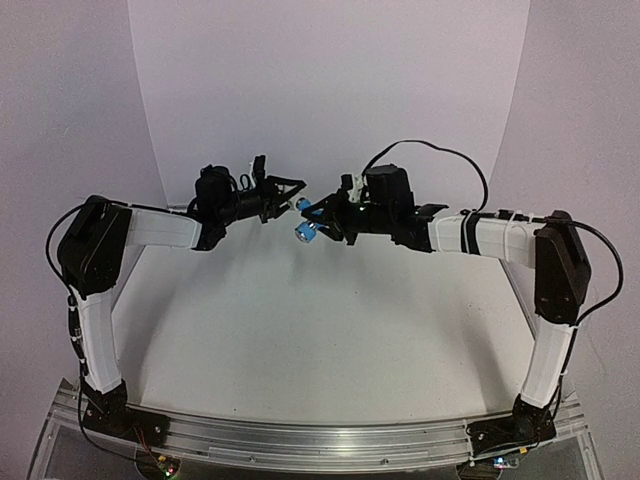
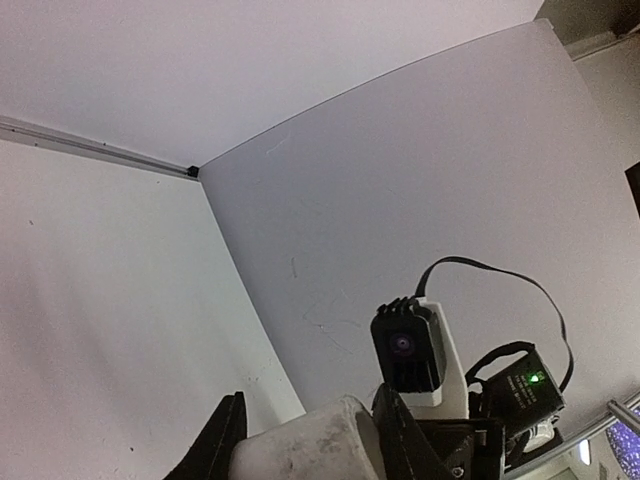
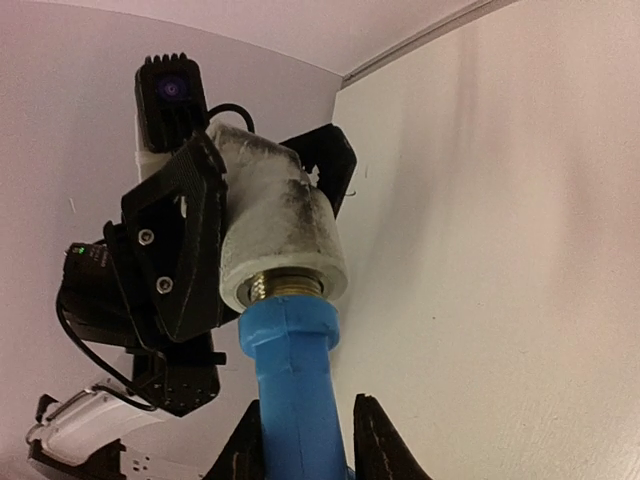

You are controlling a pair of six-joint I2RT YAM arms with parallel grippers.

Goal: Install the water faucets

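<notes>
Both arms are raised and meet above the table's middle. My left gripper (image 1: 288, 196) is shut on the short white pipe fitting (image 2: 300, 445), which sits between its black fingers (image 2: 215, 440). My right gripper (image 1: 320, 215) is shut on the bright-blue tap (image 3: 295, 390). In the right wrist view the tap's brass threaded end (image 3: 285, 283) sits inside the mouth of the white fitting (image 3: 280, 225), in line with it. The tap's blue body (image 1: 305, 231) shows between the two grippers in the top view. The tap's lower part is cut off by the edge of the right wrist view.
The white tabletop (image 1: 320, 320) lies below the raised grippers, with a white curved backdrop (image 1: 330, 90) behind. An aluminium rail (image 1: 320, 440) carries both arm bases at the near edge. The right wrist's camera (image 2: 405, 345) and cable hang close in front of the left gripper.
</notes>
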